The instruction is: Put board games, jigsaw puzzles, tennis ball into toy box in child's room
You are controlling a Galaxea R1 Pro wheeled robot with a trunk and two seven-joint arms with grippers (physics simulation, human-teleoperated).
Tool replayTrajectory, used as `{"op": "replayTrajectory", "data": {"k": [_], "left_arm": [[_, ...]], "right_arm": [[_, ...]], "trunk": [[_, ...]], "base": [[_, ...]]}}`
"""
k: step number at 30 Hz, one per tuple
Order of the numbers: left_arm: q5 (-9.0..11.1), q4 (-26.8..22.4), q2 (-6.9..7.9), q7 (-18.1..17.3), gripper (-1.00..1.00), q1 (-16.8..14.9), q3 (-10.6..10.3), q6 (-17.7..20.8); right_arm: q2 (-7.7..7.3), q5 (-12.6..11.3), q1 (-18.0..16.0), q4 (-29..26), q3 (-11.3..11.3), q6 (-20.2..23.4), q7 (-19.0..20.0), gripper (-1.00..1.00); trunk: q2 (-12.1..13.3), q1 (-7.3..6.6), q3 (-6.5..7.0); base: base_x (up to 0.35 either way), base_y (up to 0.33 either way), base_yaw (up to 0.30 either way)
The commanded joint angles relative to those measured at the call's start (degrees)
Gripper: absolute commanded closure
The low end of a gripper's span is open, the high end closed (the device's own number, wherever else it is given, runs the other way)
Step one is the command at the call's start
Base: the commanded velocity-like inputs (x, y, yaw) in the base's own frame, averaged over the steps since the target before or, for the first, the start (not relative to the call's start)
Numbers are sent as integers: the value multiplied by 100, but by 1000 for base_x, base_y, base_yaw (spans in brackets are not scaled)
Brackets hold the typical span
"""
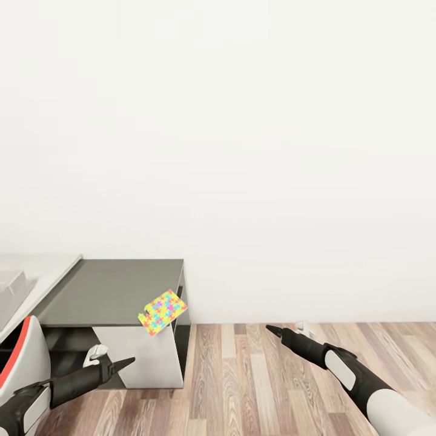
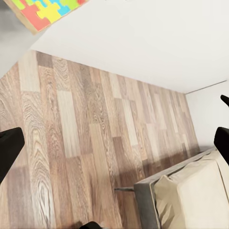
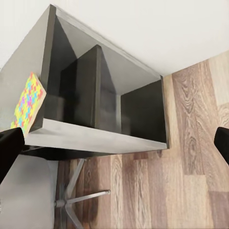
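From the head view, a jigsaw puzzle [image 1: 162, 312] lies at the front corner of the dark desk [image 1: 115, 290], overhanging its edge, above and right of the left end effector [image 1: 124, 364]; the right end effector [image 1: 275, 330] is well apart over the floor [image 1: 254, 387]. In the left wrist view its fingers [image 2: 9, 145] are spread and empty, the puzzle [image 2: 45, 10] beyond them, a bed [image 2: 191, 195] near. In the right wrist view the fingers [image 3: 10, 145] are also spread and empty, the puzzle [image 3: 27, 101] on the desk's corner above open, bare compartments [image 3: 102, 100].

No readable text, label, brand, number or sign anywhere. Jigsaw puzzle [image 1: 162, 312] on dark cabinet top [image 1: 115, 290]: only coloured interlocking pieces, no lettering. White wall [image 1: 242, 151] and plank floor [image 1: 254, 387]: unmarked.
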Motion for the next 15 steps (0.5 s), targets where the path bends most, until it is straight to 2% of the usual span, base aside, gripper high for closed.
{"op": "replayTrajectory", "data": {"k": [1,15], "left_arm": [[18,0,1,-18,-100,-4,6,60],[15,0,2,-18,-100,-4,6,60]], "right_arm": [[-4,-53,-6,-3,25,28,1,-100],[-16,-61,-6,-3,25,34,1,-100]], "trunk": [[-12,4,-3],[-12,4,106]], "base": [[0,0,0],[0,0,0]]}}
